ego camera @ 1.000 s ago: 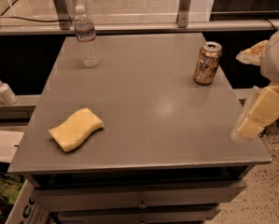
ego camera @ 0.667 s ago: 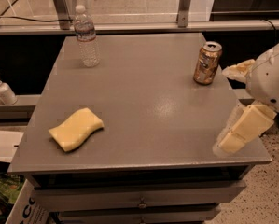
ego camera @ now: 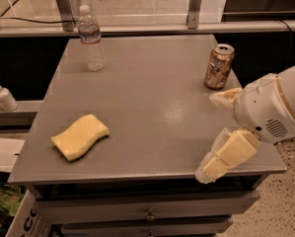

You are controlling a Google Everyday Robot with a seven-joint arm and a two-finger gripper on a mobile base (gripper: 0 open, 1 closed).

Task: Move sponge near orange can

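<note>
I see the gripper (ego camera: pixel 207 136) coming in from the right side of the view, hanging over the near right corner of the desk (ego camera: pixel 152 83). Its two pale padded fingers (ego camera: pixel 231 154) are spread wide and hold nothing. One finger points in toward the middle of the desk, just in front of the orange can (ego camera: pixel 219 66). The other angles down past the front edge. The white, rounded wrist housing sits behind them, off the desk's right edge.

The sponge (ego camera: pixel 80 136) lies flat near the front left corner of the desk, well apart from the gripper and clear across from the orange can (the whole width of the surface lies between them). Its wavy edges are plain to see, and nothing touches it.

The orange can stands upright near the right edge, toward the back, with its silver top showing. A clear water bottle (ego camera: pixel 92 38) stands upright at the back left corner, well apart from both. Off the desk to the left, a small white pump bottle (ego camera: pixel 3 95) stands on a lower ledge.
</note>
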